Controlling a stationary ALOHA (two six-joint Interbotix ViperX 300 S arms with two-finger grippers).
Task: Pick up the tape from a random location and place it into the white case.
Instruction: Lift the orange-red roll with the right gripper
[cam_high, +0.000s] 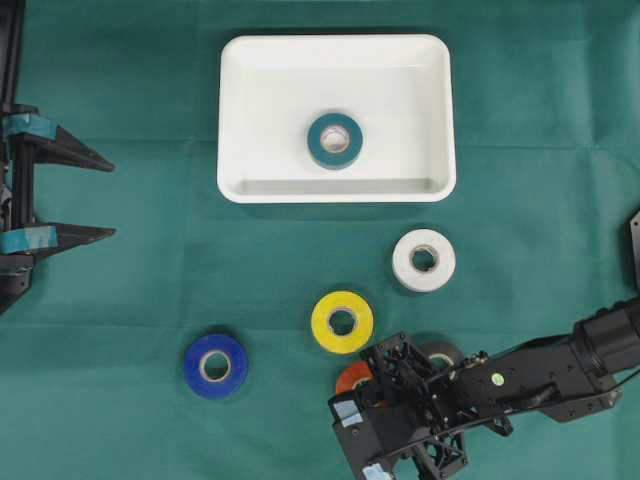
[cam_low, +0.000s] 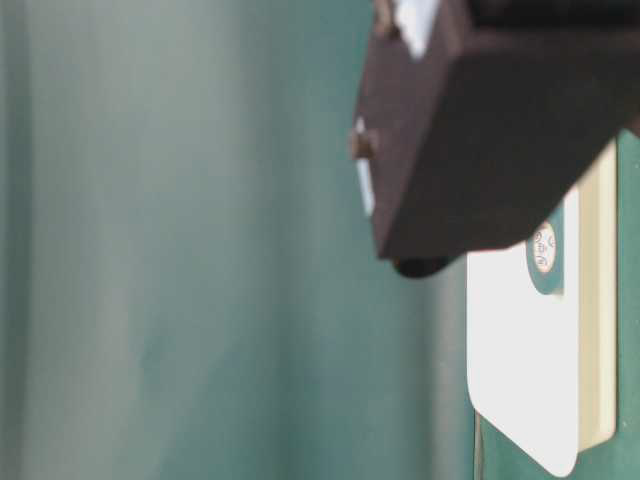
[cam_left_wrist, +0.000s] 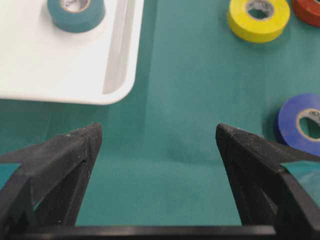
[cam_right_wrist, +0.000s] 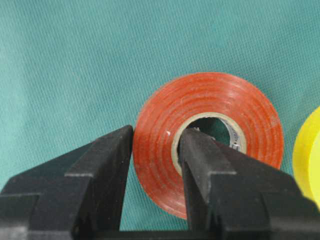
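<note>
Overhead: white case (cam_high: 337, 190) far centre holding a teal tape (cam_high: 335, 140); white tape (cam_high: 424, 260), yellow tape (cam_high: 342, 321), blue tape (cam_high: 215, 365) on the green cloth (cam_high: 140, 270). Left wrist: left gripper (cam_left_wrist: 159, 137) spread wide, holding nothing. Right wrist: right gripper (cam_right_wrist: 156, 145) pinches the red tape (cam_right_wrist: 207, 142) wall, one finger inside its core.

Small print marks the inner core of the teal tape roll (cam_low: 545, 247), too blurred to read

The white case (cam_high: 337, 186) sits near the far edge of the surface (cam_high: 130, 300), with one tape roll (cam_high: 335, 140) inside it. Five more rolls (cam_high: 342, 321) lie toward the near edge, and the right pincer (cam_right_wrist: 156, 150) is at the nearest one (cam_right_wrist: 205, 145).
</note>
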